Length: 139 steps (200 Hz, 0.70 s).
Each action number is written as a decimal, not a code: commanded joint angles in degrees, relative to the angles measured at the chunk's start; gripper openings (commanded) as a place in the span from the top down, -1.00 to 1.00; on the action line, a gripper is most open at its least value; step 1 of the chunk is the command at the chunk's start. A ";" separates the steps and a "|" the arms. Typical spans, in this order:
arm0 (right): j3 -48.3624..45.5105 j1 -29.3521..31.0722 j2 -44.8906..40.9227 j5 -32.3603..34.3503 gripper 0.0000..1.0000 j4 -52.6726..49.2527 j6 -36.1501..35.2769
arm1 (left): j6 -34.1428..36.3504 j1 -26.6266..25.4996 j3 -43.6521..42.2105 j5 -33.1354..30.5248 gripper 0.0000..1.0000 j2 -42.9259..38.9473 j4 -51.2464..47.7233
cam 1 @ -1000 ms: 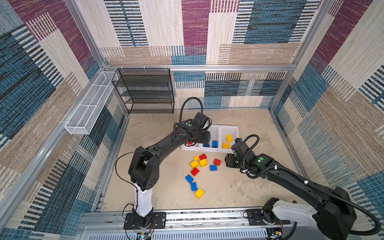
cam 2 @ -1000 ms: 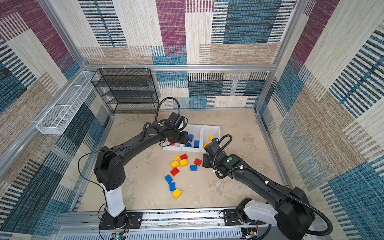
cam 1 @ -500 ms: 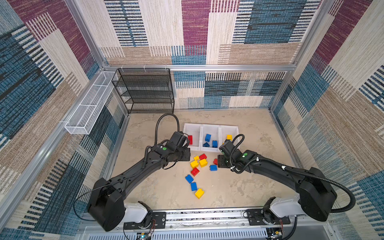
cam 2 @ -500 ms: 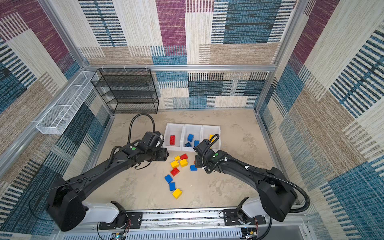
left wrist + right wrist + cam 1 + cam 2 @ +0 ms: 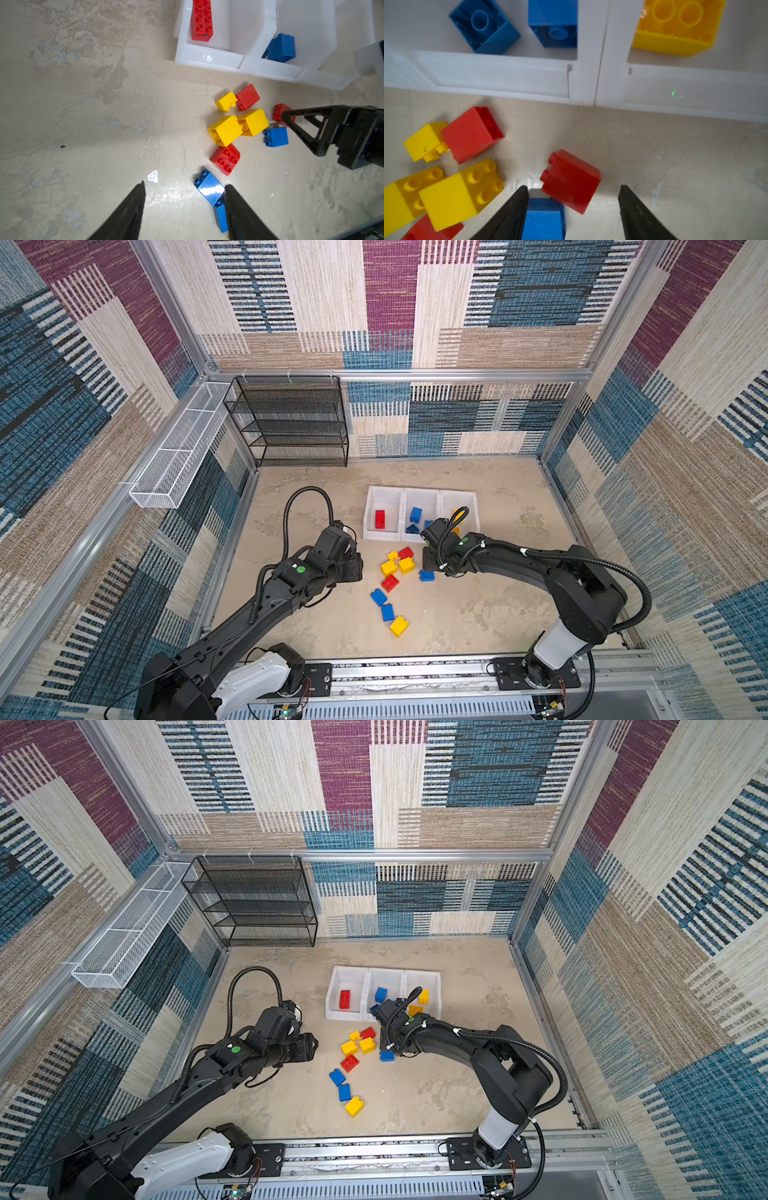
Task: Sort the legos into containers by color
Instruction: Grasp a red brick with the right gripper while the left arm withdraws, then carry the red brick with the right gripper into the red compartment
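Peering at both top views, I lose the red brick under my right tool — the wrist camera shows it between spread, released tips. Left tool released, empty, arm stretched low over the counter — loose legos before the containers.

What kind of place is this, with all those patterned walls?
Likely a robot test cell: a black left arm and right arm bolted to a metal rail, fabric-covered walls on an aluminium frame, and toy bricks beside white bins.

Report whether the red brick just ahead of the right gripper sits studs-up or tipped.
Tipped on its side. In the right wrist view the red brick has studs sticking out sideways, a smooth wall facing up.
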 commanded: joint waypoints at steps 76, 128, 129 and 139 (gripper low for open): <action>0.97 0.10 3.80 1.57 0.00 1.87 0.73 | -1.29 0.01 -0.92 0.60 -0.27 -0.04 1.19; 0.75 0.02 2.47 1.87 0.10 1.45 0.31 | -1.31 0.01 -1.14 0.52 -0.28 0.04 1.15; 0.76 0.04 2.42 1.87 0.10 1.40 0.30 | -1.35 0.01 -1.11 0.52 -0.28 0.00 1.14; 1.27 0.09 2.14 1.90 0.11 0.89 -0.03 | -1.39 0.01 -1.10 0.52 -0.28 0.04 1.17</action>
